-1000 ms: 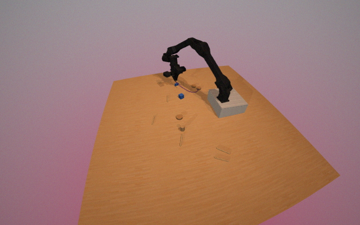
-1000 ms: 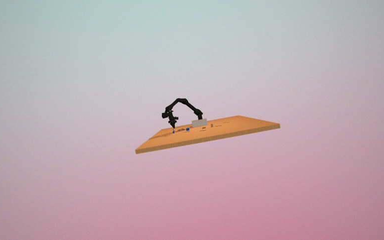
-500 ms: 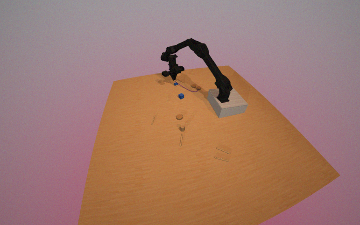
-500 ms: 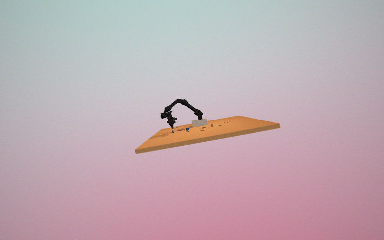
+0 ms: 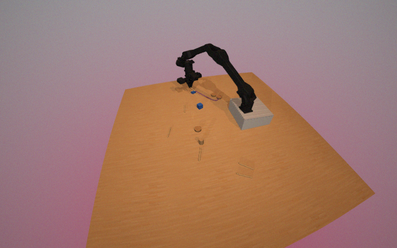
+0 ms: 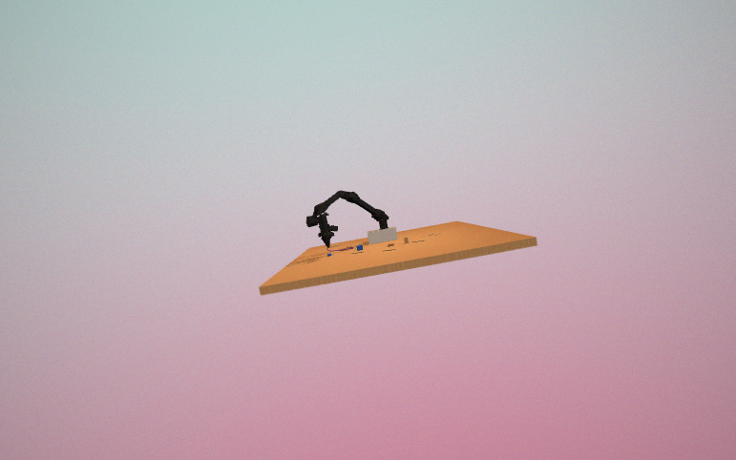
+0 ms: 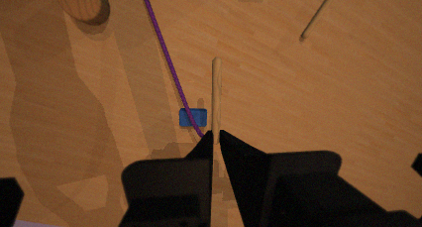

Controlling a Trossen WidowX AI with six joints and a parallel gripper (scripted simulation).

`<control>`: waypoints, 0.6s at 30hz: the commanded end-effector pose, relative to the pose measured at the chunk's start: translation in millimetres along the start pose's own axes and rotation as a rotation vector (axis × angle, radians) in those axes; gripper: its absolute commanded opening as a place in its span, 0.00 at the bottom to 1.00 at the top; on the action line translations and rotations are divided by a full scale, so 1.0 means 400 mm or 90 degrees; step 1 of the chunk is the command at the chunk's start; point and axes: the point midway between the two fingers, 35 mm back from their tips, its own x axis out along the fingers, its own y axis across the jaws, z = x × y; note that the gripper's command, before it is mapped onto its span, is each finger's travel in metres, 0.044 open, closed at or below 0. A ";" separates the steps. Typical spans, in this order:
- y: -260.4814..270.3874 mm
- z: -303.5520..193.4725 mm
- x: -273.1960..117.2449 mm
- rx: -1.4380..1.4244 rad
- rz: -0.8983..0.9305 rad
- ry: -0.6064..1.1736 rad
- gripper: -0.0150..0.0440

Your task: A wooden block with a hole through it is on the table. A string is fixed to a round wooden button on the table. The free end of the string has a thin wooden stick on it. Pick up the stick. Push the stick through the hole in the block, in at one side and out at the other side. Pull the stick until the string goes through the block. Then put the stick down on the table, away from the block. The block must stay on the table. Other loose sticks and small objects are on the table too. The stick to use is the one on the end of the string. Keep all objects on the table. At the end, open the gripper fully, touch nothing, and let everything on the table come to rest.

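With the gripper (image 5: pixel 190 86) (image 6: pixel 327 246) (image 7: pixel 215 134) clamped on the stick (image 5: pixel 192 89) (image 7: pixel 216 95), apart from the larger blue block (image 5: pixel 200 106) (image 6: pixel 359 247), whose hole is unresolved, align the free tip with that hole before feeding gently, without shoving the block.

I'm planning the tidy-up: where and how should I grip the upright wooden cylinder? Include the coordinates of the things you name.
Probably the upper side wall of the wooden cylinder (image 5: pixel 201 142) (image 6: pixel 406 240), from above: it stands upright, taller than wide, with a thin stick (image 5: pixel 200 154) (image 6: pixel 418 240) lying near its foot.
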 end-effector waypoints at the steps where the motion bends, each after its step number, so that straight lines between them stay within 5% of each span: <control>1: -0.003 -0.019 -0.008 -0.004 0.000 0.014 0.25; 18: -0.012 -0.035 -0.004 -0.004 0.000 0.025 0.25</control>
